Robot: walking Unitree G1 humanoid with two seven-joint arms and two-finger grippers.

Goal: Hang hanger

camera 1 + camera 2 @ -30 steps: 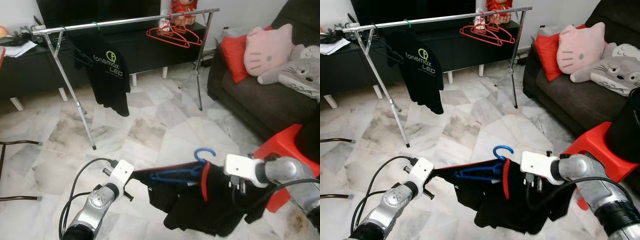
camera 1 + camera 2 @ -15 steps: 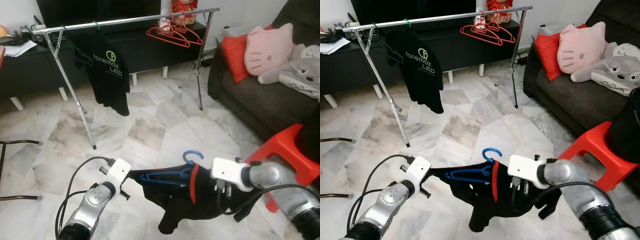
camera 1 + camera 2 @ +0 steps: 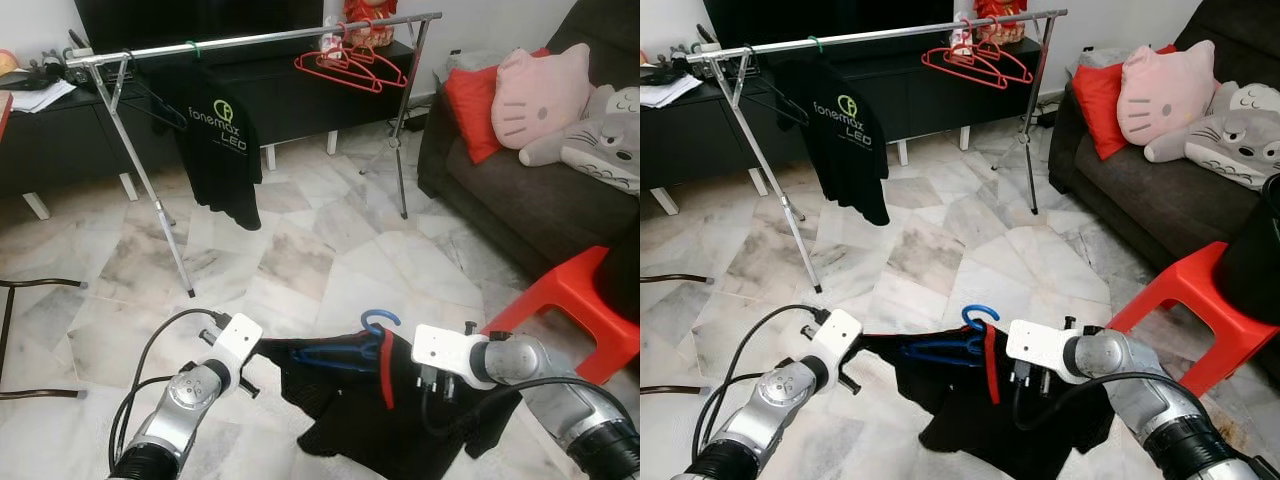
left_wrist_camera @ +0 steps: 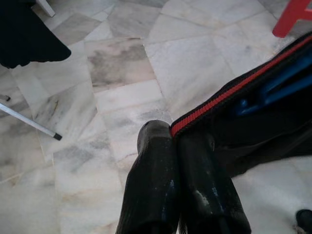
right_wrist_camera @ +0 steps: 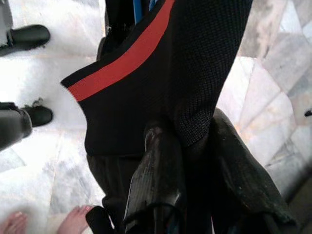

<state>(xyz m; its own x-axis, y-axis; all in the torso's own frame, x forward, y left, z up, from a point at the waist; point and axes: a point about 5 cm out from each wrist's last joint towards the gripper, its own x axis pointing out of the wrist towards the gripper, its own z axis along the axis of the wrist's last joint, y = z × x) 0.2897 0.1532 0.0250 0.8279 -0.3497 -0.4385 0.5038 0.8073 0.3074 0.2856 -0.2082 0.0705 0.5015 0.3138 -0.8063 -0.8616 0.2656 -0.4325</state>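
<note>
A blue hanger [image 3: 378, 320] sits inside a black garment [image 3: 400, 420] with red trim, held low over the marble floor. My left gripper [image 4: 173, 132] is shut on the garment's red-trimmed edge, at the hanger's left end [image 3: 268, 349]. My right gripper [image 5: 192, 141] is shut on a fold of the black fabric, just right of the hanger's hook [image 3: 978, 314]. The garment sags between the two arms. Farther back stands a metal clothes rack [image 3: 250, 40] carrying a black T-shirt [image 3: 220, 150] and several red hangers [image 3: 350, 65].
A dark sofa [image 3: 520, 200] with a red cushion and plush toys lies at the right, with a red stool [image 3: 585, 305] before it. A black TV bench [image 3: 60, 140] runs behind the rack. A person's bare toes [image 5: 75, 219] show on the floor near me.
My right gripper has moved left toward the left gripper, carrying the garment and hanger with it. The fabric now sags lower between the arms.
</note>
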